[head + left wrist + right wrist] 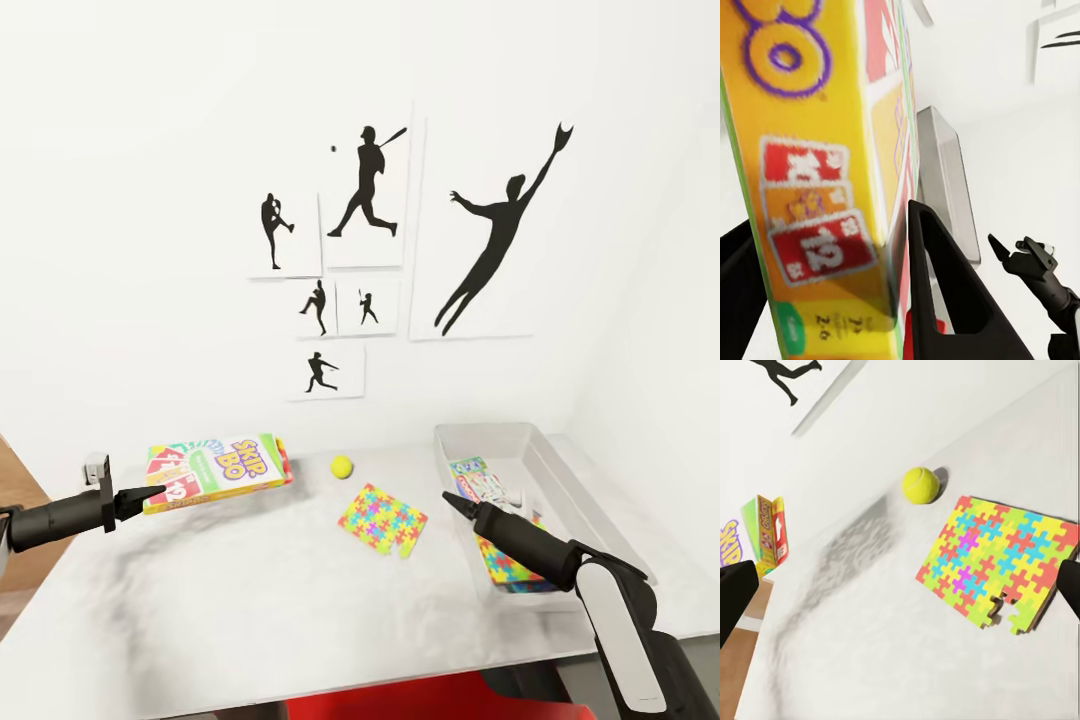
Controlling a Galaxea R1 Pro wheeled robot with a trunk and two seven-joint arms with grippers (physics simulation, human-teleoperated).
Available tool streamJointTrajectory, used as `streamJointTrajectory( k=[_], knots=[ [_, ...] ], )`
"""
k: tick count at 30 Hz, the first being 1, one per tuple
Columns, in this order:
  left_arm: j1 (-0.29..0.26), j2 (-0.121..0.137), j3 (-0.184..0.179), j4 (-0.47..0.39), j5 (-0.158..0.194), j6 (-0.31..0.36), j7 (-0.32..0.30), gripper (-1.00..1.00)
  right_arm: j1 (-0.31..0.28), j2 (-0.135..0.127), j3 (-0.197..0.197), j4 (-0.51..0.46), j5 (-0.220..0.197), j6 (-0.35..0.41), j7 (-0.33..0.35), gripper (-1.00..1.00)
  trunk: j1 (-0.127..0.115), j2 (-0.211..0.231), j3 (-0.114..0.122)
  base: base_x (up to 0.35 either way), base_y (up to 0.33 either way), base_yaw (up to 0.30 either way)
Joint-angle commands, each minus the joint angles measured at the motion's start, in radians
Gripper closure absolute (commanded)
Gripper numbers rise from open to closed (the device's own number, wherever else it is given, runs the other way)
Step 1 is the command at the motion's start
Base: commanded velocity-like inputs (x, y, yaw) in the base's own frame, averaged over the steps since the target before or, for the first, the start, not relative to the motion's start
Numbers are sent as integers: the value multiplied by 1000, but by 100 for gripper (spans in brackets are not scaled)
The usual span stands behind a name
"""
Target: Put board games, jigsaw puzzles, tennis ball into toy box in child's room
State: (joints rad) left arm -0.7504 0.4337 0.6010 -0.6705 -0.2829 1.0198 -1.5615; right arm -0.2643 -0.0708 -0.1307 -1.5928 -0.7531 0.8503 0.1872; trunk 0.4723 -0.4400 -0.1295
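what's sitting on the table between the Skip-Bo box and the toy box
The tennis ball and a jigsaw puzzle, apart on the table, seen in the head view.

Bright, even, glare-free light throughout, a soft grey shadow smeared across the surface (840, 555) at nine o'clock of the ball (921, 484), the close-up box (817, 187) slightly blurred.

Skip-Bo box (218, 471): yellow-orange face, purple lettering, green edge, red numbered cards printed at the left end. Tennis ball (342, 465): yellow-green. Jigsaw puzzle (383, 518) right of centre: yellow, pink, green, blue mosaic. Toy box (560, 480) at right: light grey. Bench (260, 590): white. Wall pictures (497, 235): black silhouettes on white.
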Motion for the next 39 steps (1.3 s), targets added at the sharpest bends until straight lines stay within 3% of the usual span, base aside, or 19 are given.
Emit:
streamJointTrajectory(
  k=[1, 6, 7, 8, 11, 13, 14, 18, 29, 39],
  knots=[
    [-1, 0, 3, -1, -10, 11, -9, 100, -1, 0, -2, -1, 6, 5, 8, -100, 1, -2, -2, 69, 6, -108],
    [-1, -1, 3, -1, -10, 11, -9, 100, 0, -5, -18, 0, 6, 6, 8, -100, 1, -2, -2, 19, 2, -224],
    [-1, -1, 3, -1, -10, 10, -9, 100, 1, -7, -39, 1, 5, 7, 10, -100, 1, -2, -2, 4, 0, -268],
    [-1, -1, 2, -1, -10, 10, -9, 100, 4, -9, -86, 1, 5, 8, 33, -100, 1, -2, -2, 2, 0, -273],
    [-1, -1, 2, -1, -10, 10, -9, 100, 10, -10, -185, 9, 10, 9, 177, -100, 1, -2, -2, 1, 0, -276],
    [-1, -1, 1, -1, -10, 10, -9, 100, 13, -10, -233, 48, 20, 7, 295, -100, 1, -2, -2, 0, 0, -232],
    [-1, -1, 1, -1, -10, 10, -9, 100, 13, -10, -243, 64, 23, 7, 319, -100, 1, -2, -2, 0, 0, -124],
    [-1, 0, 2, -1, -10, 10, -9, 100, 14, -11, -257, 93, 27, 5, 356, -100, 1, -2, -2, 0, 0, -45],
    [-1, 0, 4, -1, -10, 10, -9, 100, 14, -11, -259, 97, 27, 4, 362, -100, 1, -2, -2, 15, 37, -6],
    [-1, 0, 8, -1, -10, -1, -9, 100, 14, -11, -257, 97, 27, 4, 362, -100, 1, -2, -2, 1, -66, -222]
  ],
)
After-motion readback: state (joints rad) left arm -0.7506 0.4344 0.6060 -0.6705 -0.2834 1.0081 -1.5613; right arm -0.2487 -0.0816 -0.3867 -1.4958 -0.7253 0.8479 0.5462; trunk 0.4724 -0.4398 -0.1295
